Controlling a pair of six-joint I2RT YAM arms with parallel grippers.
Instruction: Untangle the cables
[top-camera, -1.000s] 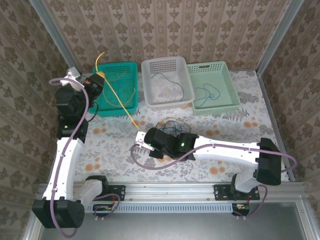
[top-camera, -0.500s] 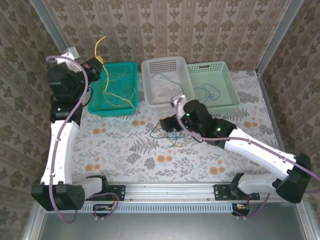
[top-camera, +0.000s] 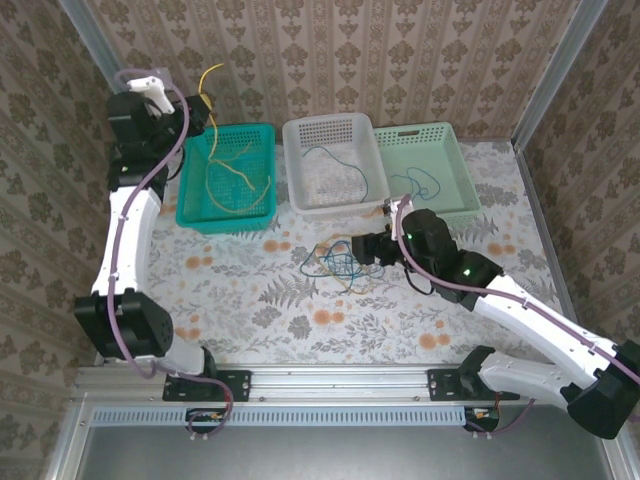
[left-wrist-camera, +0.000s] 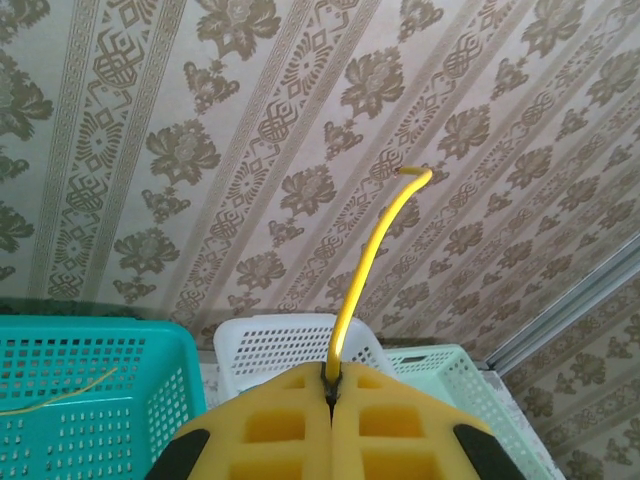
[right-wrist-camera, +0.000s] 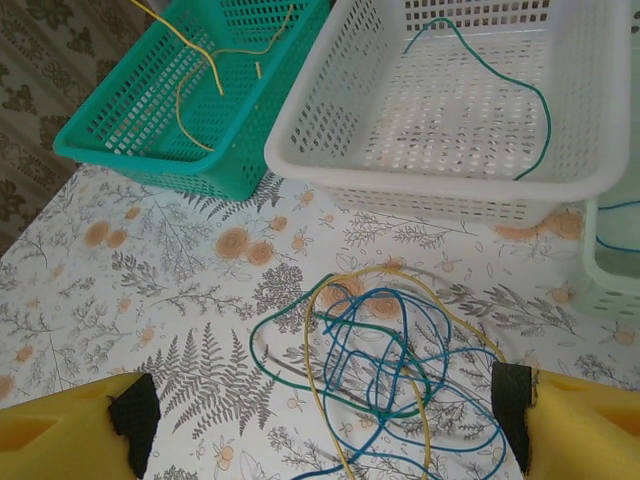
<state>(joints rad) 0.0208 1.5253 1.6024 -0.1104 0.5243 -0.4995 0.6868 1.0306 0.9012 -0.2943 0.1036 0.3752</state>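
- Since a second ago, left gripper (left-wrist-camera: 331, 392) has shifted behind teal basket (top-camera: 226, 222), pads clamped on yellow cable (left-wrist-camera: 366, 258).
- Right gripper (right-wrist-camera: 325, 428) now spread wide, holding nothing, low over tangled cables (right-wrist-camera: 385, 350) on table (right-wrist-camera: 150, 290).
- Green cable (right-wrist-camera: 532, 92) lies in white basket (right-wrist-camera: 430, 188).

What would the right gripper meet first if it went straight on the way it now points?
Probably the tangle of blue, green and yellow cables on the table, lying just ahead between the right gripper's open fingers.
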